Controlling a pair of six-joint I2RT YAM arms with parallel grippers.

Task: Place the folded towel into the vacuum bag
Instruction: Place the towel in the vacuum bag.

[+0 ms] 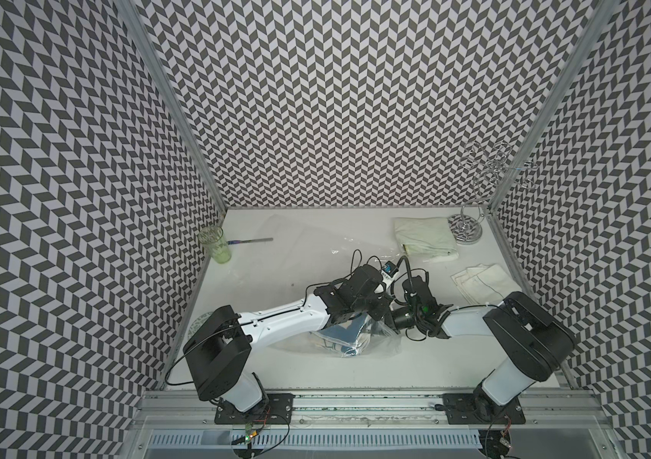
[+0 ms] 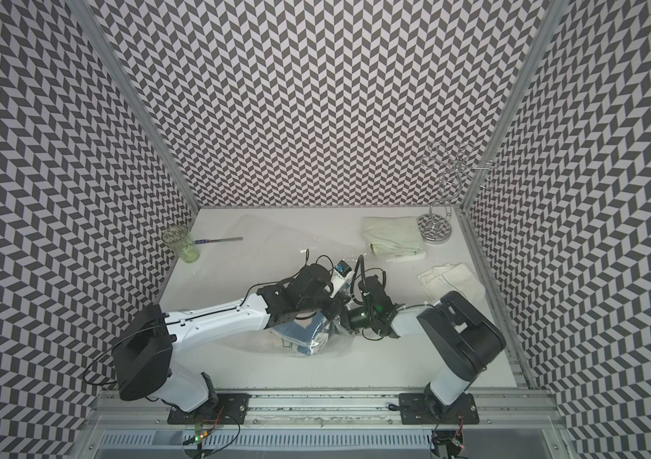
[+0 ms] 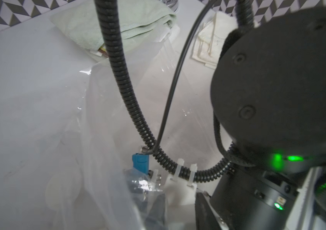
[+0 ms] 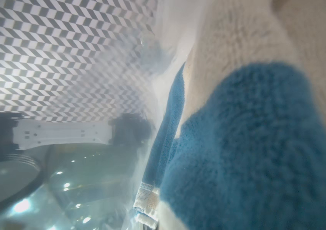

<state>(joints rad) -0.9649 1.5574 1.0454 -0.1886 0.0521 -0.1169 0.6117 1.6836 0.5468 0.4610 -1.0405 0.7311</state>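
The vacuum bag (image 1: 385, 345), clear and glossy, lies from the table's back left to its front middle. The folded towel (image 1: 337, 337), blue and white, lies inside its near end, also seen in the other top view as the towel (image 2: 300, 334). In the right wrist view the towel (image 4: 247, 139) fills the right half of the frame, beside bag film (image 4: 158, 79). My right gripper (image 1: 386, 322) reaches into the bag mouth, shut; its fingertips are hidden, so what they pinch is unclear. My left gripper (image 3: 180, 215) hangs over the same spot with jaws apart, film draped over one finger (image 3: 156, 210).
A pale green folded towel (image 1: 425, 240) and a white cloth (image 1: 482, 284) lie at the back right beside a wire stand (image 1: 469, 226). A green glass (image 1: 216, 244) and a thin tool (image 1: 252, 240) sit at the back left. Both wrists crowd together above the bag.
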